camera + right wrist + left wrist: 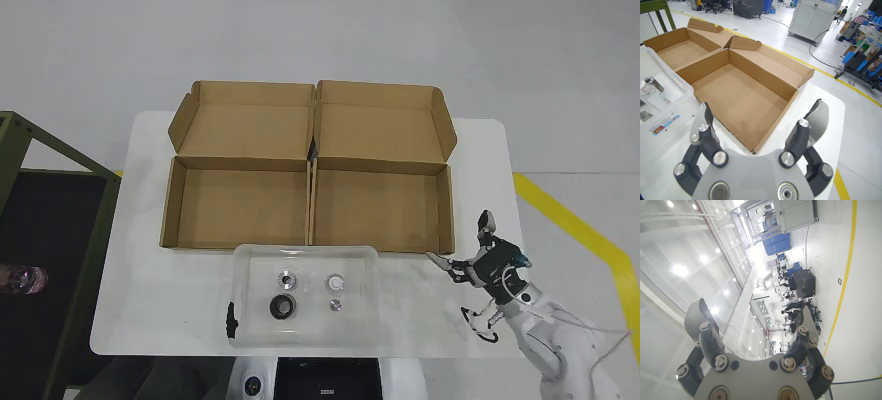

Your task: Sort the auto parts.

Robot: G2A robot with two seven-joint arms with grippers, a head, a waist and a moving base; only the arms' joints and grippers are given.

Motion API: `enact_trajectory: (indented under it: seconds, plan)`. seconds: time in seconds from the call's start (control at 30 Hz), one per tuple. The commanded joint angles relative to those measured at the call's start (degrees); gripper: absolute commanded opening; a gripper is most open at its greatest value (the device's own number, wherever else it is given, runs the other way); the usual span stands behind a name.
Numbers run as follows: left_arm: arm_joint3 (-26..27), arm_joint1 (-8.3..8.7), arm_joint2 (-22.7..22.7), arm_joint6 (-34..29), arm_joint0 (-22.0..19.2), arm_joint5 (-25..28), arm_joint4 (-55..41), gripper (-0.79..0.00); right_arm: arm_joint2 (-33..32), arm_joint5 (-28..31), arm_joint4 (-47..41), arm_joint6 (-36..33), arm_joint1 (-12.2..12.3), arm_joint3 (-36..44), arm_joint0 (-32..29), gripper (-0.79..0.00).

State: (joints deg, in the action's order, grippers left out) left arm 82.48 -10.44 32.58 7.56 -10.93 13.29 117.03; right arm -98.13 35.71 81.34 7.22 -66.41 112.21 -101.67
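A clear plastic bin [240, 262] at the table's front holds several auto parts: a silver round part [287, 279], a black ring [284, 306], a clear bottle with a white cap [336, 283] and a small silver piece [337, 304]. Behind it stand two open, empty cardboard boxes, left [240, 207] and right [378, 208]. My right gripper [462, 243] hovers open and empty over the table's front right, beside the right box [745, 98] and apart from the bin [684, 86]. The silver part [649, 80] and the bottle [645, 88] show in the right wrist view. My left gripper [751, 308] is open and empty, pointing up into the room.
The box lids [310, 125] lie folded back toward the table's far edge. A dark green frame [40, 160] stands off the table's left side. Bare white table [160, 290] lies left of the bin and around the right gripper.
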Motion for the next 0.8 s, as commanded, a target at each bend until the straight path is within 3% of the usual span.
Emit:
enact_trajectory:
  seconds: [0.0,0.3,0.77]
  plan:
    - [0.00,0.00,0.00,0.00,0.00,0.00,0.00,0.000,0.87,2.70,-0.14,-1.88,0.18,0.49,0.90,0.000]
    - [0.00,0.00,0.00,0.00,0.00,0.00,0.00,0.000,7.16,11.11,-1.02,-11.23,0.75,3.24,5.74,0.000]
    - [0.00,0.00,0.00,0.00,0.00,0.00,0.00,0.000,17.64,15.79,-2.56,-21.67,1.09,7.05,10.25,0.000]
